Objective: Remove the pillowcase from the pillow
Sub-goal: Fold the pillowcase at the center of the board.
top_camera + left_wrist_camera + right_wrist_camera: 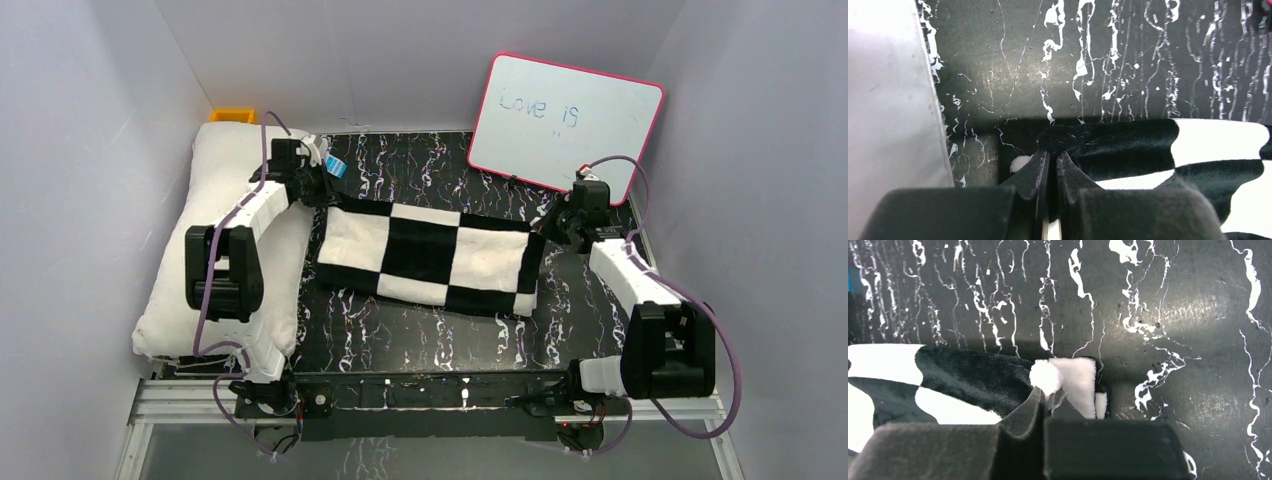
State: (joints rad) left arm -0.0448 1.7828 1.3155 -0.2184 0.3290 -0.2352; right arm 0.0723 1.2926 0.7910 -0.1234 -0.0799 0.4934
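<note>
One pillowcase (430, 257), one pillow (220, 165), one whiteboard (565, 125), two arms (265, 205) (625, 270), perhaps one yellow box (232, 115), mostly hidden.

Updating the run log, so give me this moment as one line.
left pincer: shut on pillowcase corner; right pincer: shut on pillowcase corner; pillow: bare, left side

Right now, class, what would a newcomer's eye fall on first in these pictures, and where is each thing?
The checkered pillowcase, stretched across the middle of the dark table, with the left gripper and right gripper each shut on a corner. Next, the plump white pillow, lying bare along the table's left edge. Then the pink-rimmed whiteboard reading "Love is", leaning at the back right.
</note>
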